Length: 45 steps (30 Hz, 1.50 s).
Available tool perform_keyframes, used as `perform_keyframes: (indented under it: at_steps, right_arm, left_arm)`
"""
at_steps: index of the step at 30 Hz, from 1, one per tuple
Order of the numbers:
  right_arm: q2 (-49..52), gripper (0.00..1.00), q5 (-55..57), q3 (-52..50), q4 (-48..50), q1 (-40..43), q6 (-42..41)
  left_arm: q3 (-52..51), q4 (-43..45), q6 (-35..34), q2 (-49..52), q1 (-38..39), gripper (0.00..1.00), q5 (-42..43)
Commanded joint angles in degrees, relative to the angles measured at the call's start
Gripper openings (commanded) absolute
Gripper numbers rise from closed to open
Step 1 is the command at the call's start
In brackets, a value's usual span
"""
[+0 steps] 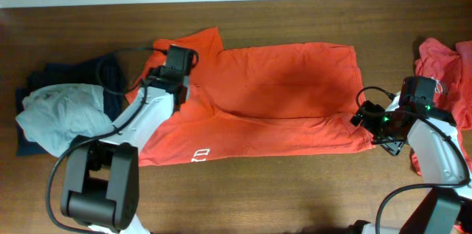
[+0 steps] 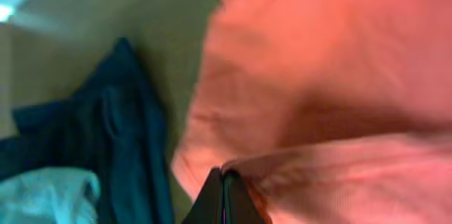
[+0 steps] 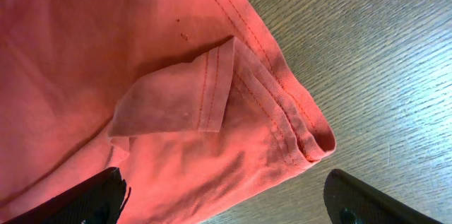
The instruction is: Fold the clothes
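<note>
- In the middle of the table, the orange-red T-shirt is lying spread out flat, its long side running left to right, with white lettering showing near its near-left edge.
- At the shirt's far-left part, by a sleeve, the left gripper is moving above the cloth with its jaws pressed together. A raised ridge of orange fabric is running up to the tips, but the wrist view is too blurred to tell whether cloth is caught between them.
- At the shirt's near-right corner, the right gripper is standing with its jaws wide apart and gripping nothing. One of its fingers is over the cloth and the other is over bare wood just beyond the hem.
- Just inside that corner, a small flap of hem is lying turned back onto the shirt, showing its stitched edge.
- Just left of the shirt, a navy garment is lying crumpled, and a pale grey garment is resting on it, on the side away from the shirt.
- To the right of the shirt, at the edge of the overhead view, a second orange-red garment is lying bunched, apart from the spread shirt.
</note>
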<state>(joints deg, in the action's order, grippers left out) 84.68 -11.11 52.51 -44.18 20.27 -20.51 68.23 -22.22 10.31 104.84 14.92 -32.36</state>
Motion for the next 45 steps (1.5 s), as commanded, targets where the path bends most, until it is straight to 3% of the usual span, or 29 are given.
perform_keyframes:
  at_steps: [1, 2, 3, 4, 6, 11, 12, 13, 14, 16, 17, 18, 19, 20, 21, 22, 25, 27, 33, 36, 37, 38, 40, 45]
  right_arm:
    - [-0.6, 0.95, -0.5, 0.7, 0.0, 0.4, 0.6]
    - [-0.6, 0.95, -0.5, 0.7, 0.0, 0.4, 0.6]
    - [-0.6, 0.95, -0.5, 0.7, 0.0, 0.4, 0.6]
    - [-0.6, 0.95, -0.5, 0.7, -0.1, 0.4, 0.6]
    - [-0.6, 0.95, -0.5, 0.7, 0.0, 0.4, 0.6]
    - [-0.6, 0.95, -0.5, 0.7, 0.5, 0.4, 0.6]
    - [-0.6, 0.93, -0.9, 0.7, 1.4, 0.4, 1.4]
    - [-0.6, 0.84, -3.4, 0.7, 2.8, 0.4, 4.2]
    - [-0.6, 0.76, -6.1, 0.7, 4.1, 0.4, 5.9]
    - [-0.6, 0.69, -11.0, 0.7, 6.8, 0.4, 7.0]
    - [-0.6, 0.61, -12.0, 0.7, 7.7, 0.4, 7.0]
    - [-0.6, 0.56, -12.9, 0.7, 8.1, 0.3, 7.0]
    - [-0.6, 0.41, -14.0, 0.7, 8.0, 0.0, 7.0]
    - [-0.5, 0.36, -14.9, 0.6, 7.0, -0.8, 7.0]
    - [-0.4, 0.37, -15.2, 0.6, 5.8, -1.6, 7.0]
    - [-0.3, 0.51, -14.8, 0.6, 3.6, -2.8, 7.0]
    - [-0.3, 0.69, -8.6, 0.4, -0.2, -5.5, 4.1]
    - [-0.3, 0.71, -5.3, -0.2, -0.3, -6.6, 1.9]
    - [2.8, 0.71, -5.0, -3.8, 4.9, -7.1, -4.6]
    - [5.3, 0.70, -9.8, -5.9, 10.6, -7.1, -5.5]
    - [6.3, 0.68, -13.0, -6.9, 13.4, -7.1, -5.5]
    - [7.2, 0.54, -14.8, -7.5, 15.2, -7.1, -5.5]
    - [8.1, 0.39, -14.8, -7.5, 16.1, -7.1, -5.5]
    - [8.1, 0.40, -11.7, -7.5, 18.3, -7.0, -5.5]
  left_arm:
    - [0.9, 4.4, 3.5, 0.6, -2.4, 0.20, -1.1]
    - [0.9, 5.4, 3.5, 0.6, -3.0, 0.53, -0.3]
    - [0.9, 5.7, 3.5, 0.6, -3.4, 0.80, 0.0]
    - [0.9, 5.4, 3.5, 0.6, -3.5, 0.82, -0.2]
    - [0.9, 3.8, 3.5, 0.6, -3.5, 0.99, -0.4]
    - [0.9, -3.2, -1.5, 0.5, -3.5, 0.99, 1.7]
    - [0.9, -5.1, -2.1, 0.5, -3.5, 0.99, 5.2]
    - [0.9, -6.9, -2.1, 0.5, -3.5, 0.96, 9.6]
    - [0.9, -9.0, -2.1, 0.5, -3.5, 0.81, 15.3]
    - [0.9, -11.9, -2.1, 0.5, -3.5, 0.65, 24.1]
    - [0.8, -13.0, -2.1, 0.5, -3.5, 0.56, 27.1]
    - [0.7, -13.6, -2.2, 0.6, -3.5, 0.50, 28.9]
    - [0.4, -13.9, -3.2, 0.6, -3.5, 0.49, 29.7]
    - [-0.4, -13.9, -4.8, 0.6, -3.5, 0.46, 29.7]
    - [-1.1, -13.9, -4.9, 0.6, -3.5, 0.45, 29.7]
    - [-1.6, -13.9, -4.9, 0.6, -3.5, 0.45, 29.6]
    - [-3.8, -13.8, -4.9, 0.6, -3.5, 0.45, 29.6]
    - [-5.2, -13.3, -4.9, 0.6, -3.5, 0.45, 29.6]
    - [-6.4, -12.3, -4.9, 0.6, -3.5, 0.45, 29.6]
    - [-6.4, -11.8, -4.9, 0.6, -3.5, 0.45, 29.6]
    - [-6.4, -11.7, -4.9, 0.6, -3.5, 0.45, 29.6]
    - [-6.4, -11.6, -4.9, 0.6, -3.5, 0.45, 29.6]
    - [-6.4, -11.4, -4.9, 0.6, -3.5, 0.45, 29.6]
    - [-6.4, -11.3, -4.9, 0.6, -3.5, 0.45, 29.6]
